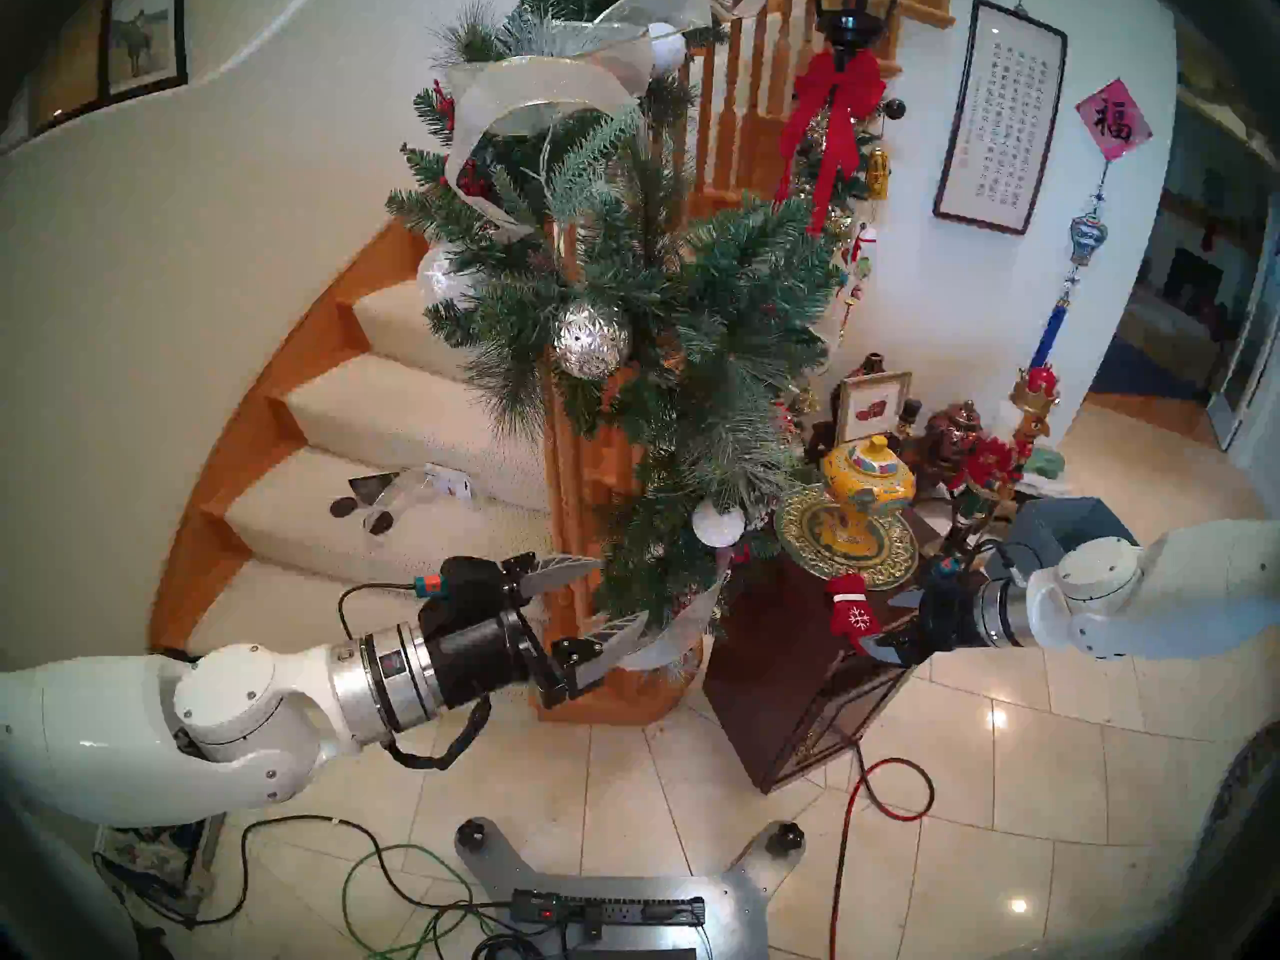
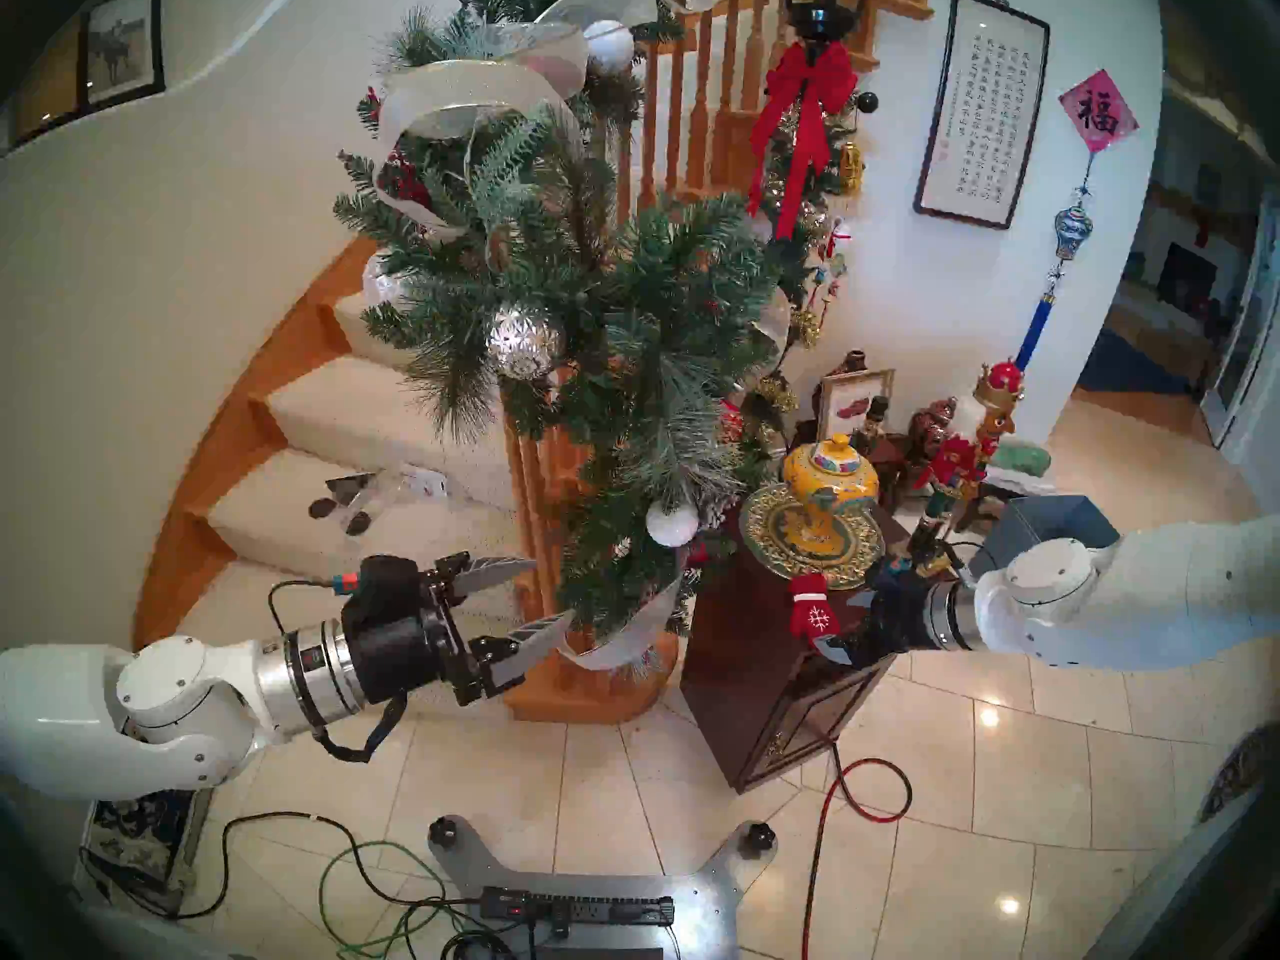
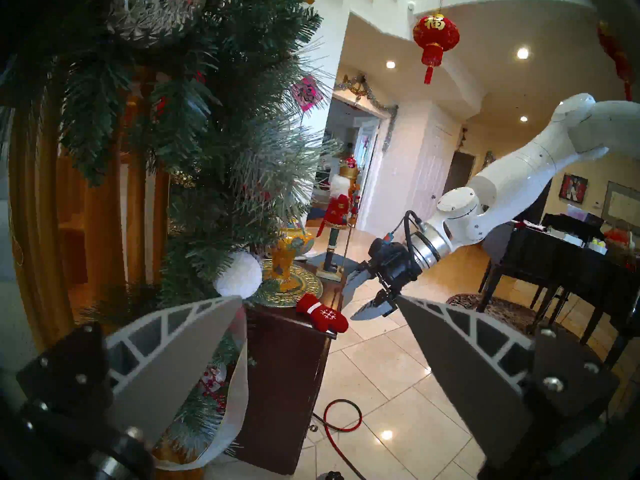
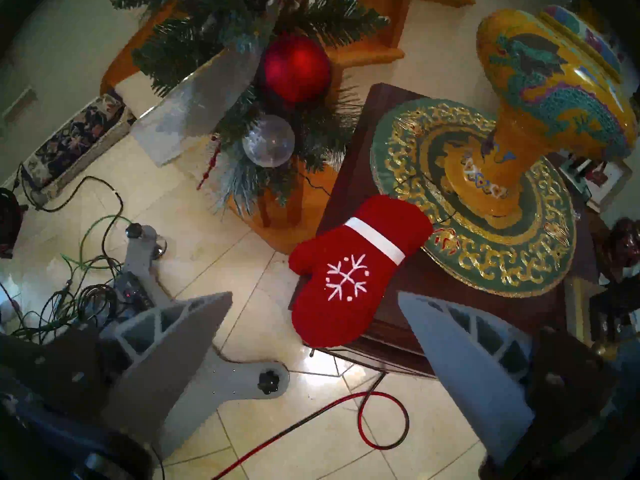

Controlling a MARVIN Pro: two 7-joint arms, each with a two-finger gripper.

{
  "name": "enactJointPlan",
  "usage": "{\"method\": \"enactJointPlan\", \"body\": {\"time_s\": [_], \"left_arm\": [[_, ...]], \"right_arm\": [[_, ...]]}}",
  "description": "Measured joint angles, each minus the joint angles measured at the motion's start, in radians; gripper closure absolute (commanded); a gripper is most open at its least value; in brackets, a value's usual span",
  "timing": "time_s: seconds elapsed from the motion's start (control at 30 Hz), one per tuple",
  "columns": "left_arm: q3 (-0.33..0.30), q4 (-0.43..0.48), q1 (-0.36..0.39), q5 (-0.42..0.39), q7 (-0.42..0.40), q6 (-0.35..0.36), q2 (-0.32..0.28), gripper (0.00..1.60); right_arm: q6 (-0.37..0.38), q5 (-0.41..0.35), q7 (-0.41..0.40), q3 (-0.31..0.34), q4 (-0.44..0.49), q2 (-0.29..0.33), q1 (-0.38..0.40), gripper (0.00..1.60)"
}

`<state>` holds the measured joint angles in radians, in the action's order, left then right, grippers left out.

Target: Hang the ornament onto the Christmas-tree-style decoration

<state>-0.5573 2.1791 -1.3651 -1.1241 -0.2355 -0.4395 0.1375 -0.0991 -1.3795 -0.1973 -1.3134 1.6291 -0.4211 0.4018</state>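
Right gripper [image 4: 315, 297] — tilted down, jaws apart | above mitten [image 4: 349, 271]

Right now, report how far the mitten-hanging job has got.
Done: nothing yet; the red mitten lies on the dark wooden stand, its cuff against the green and gold plate. In hand: the right claw is open and aimed at the mitten, not touching it. The left claw is open beside the pine garland. Left: grasp, lift, and hook the mitten's loop on a branch.
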Motion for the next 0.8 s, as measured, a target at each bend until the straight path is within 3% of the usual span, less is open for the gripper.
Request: {"method": "enactJointPlan", "body": {"time_s": [0.27, 0.6, 0.8], "left_arm": [[0.000, 0.000, 0.000, 0.000, 0.000, 0.000, 0.000, 0.00], [0.000, 0.000, 0.000, 0.000, 0.000, 0.000, 0.000, 0.00], [0.000, 0.000, 0.000, 0.000, 0.000, 0.000, 0.000, 0.00]], "right_arm": [[-0.021, -0.052, 0.019, 0.054, -0.074, -0.077, -0.098, 0.00], [-0.087, -0.166, 0.020, 0.114, -0.230, -0.164, -0.235, 0.00], [-0.181, -0.228, -0.070, 0.149, -0.330, -0.164, -0.313, 0.00]]}}
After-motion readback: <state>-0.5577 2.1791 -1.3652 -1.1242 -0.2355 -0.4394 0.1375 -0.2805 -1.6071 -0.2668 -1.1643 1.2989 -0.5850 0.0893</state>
